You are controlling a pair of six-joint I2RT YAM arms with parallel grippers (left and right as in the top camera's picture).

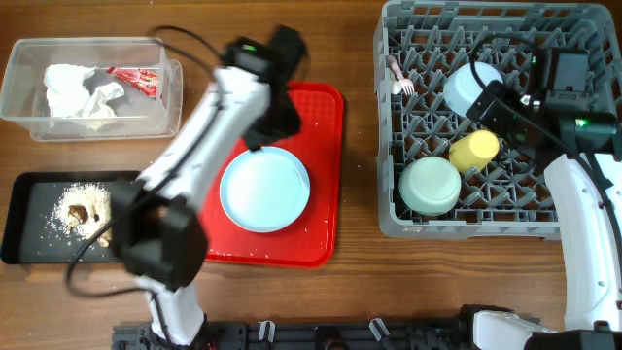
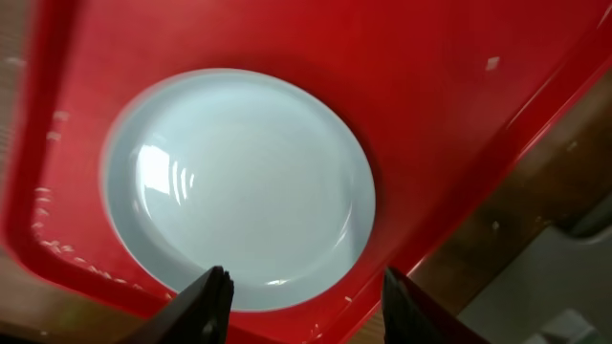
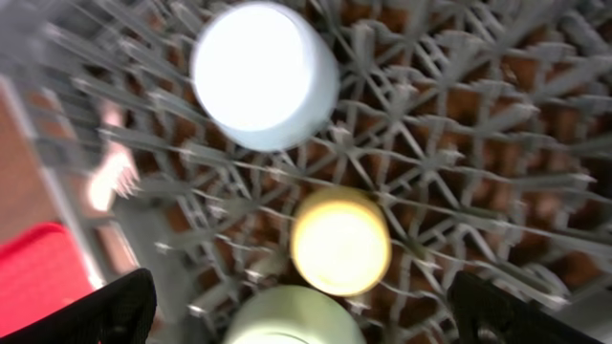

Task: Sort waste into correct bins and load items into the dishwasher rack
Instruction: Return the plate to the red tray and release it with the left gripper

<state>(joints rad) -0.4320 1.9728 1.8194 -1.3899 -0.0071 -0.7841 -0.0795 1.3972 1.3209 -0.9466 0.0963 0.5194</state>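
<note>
The light blue plate [image 1: 264, 189] lies on the red serving tray [image 1: 326, 126]; it fills the left wrist view [image 2: 239, 186]. My left gripper [image 2: 304, 304] is open and empty above the plate's edge; in the overhead view it is near the tray's top [image 1: 277, 117]. The grey dishwasher rack [image 1: 408, 226] holds the upturned light blue bowl [image 1: 473, 87], yellow cup [image 1: 474, 149], pale green bowl [image 1: 431, 185] and a pink fork [image 1: 400, 80]. My right gripper [image 3: 301, 311] is open and empty above the cup [image 3: 340, 241] and bowls [image 3: 265, 75].
The clear tub [image 1: 19, 83] at back left holds white napkins [image 1: 80, 89] and a red-and-white wrapper [image 1: 136, 80]. The black tray [image 1: 24, 219] at front left holds crumbly food scraps [image 1: 80, 206]. Crumbs dot the red tray.
</note>
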